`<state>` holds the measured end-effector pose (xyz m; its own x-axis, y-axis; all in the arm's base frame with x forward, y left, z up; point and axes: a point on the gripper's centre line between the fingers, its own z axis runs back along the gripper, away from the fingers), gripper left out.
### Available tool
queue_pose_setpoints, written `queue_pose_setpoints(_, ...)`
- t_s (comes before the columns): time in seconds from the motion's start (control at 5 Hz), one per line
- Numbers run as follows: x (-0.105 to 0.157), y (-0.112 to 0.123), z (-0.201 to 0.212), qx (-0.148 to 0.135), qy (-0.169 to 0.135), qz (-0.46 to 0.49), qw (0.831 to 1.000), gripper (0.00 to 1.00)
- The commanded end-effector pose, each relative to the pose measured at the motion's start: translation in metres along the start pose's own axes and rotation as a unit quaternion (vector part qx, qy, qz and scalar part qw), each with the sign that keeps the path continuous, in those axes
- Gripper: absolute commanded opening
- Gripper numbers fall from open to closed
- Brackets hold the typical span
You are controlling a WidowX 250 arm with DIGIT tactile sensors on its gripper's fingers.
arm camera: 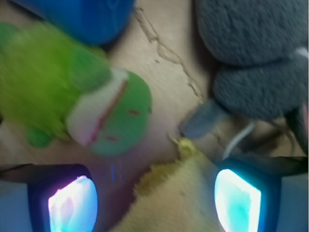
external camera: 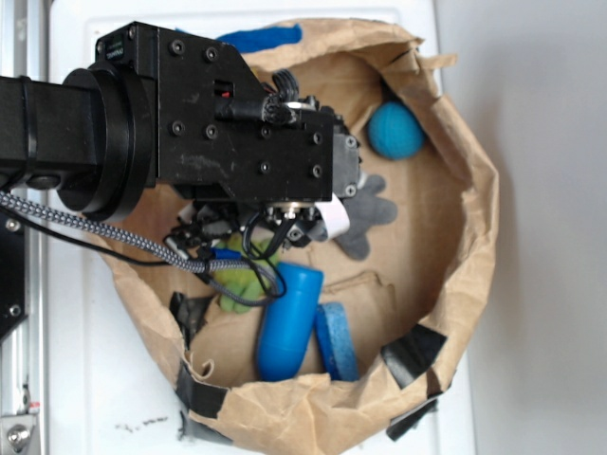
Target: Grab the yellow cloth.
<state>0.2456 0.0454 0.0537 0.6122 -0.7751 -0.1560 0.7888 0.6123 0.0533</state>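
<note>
Looking down, I see the paper bag (external camera: 465, 237) holding everything, my arm (external camera: 190, 123) covering its left half. A blue cylinder (external camera: 289, 322) lies at six o'clock, a blue ball (external camera: 395, 130) at one. On the wrist view, the gripper (arm camera: 154, 198) stands open, the yellow cloth (arm camera: 174, 198) between its fingers (arm camera: 72, 205), the green frog (arm camera: 91, 96) at ten o'clock.

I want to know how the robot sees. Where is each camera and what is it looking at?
Exterior: sits above, looks down into the paper bag; the black arm covers the middle.
Wrist: sits on the arm, looks down past the tool at the bag floor; its two glowing fingers show, with the yellow cloth between them.
Both show the green frog, grey plush and blue cylinder.
</note>
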Motion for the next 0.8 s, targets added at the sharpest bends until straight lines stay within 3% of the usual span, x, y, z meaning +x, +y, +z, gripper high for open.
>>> queue_pose_setpoints(0.0,-0.03,0.004,0.011,0.01,-0.005,0.01,1.0,1.0)
queue_pose_setpoints(0.6,-0.036,0.0,-0.009,0.015,0.014,0.003,1.0,1.0)
